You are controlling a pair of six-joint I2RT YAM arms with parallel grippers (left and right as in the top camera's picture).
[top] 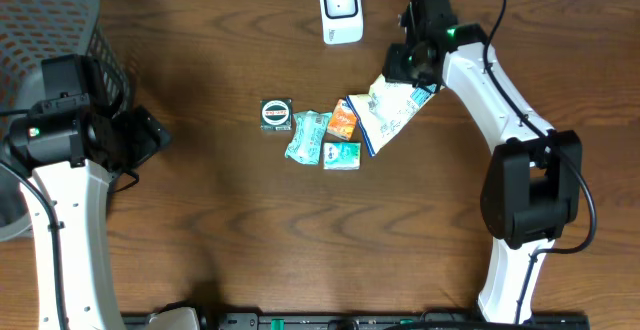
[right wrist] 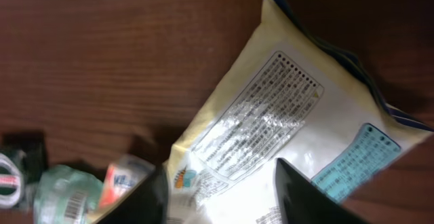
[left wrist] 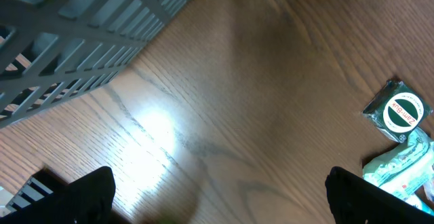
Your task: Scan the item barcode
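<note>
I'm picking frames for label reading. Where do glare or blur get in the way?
Left wrist: a bright glare patch washes out the grain of the table. Right wrist: shine streaks the print on the bag, and its small text is soft. Overhead: evenly lit and sharp, though the packets are too small to read.

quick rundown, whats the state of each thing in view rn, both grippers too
snack bag, flat on the table, back panel up
right gripper, fingers straddling the snack bag, grip unclear
left gripper, open, empty
scanner, nothing in front of it
small packets, lying loose, not gripped
basket, upright
</note>
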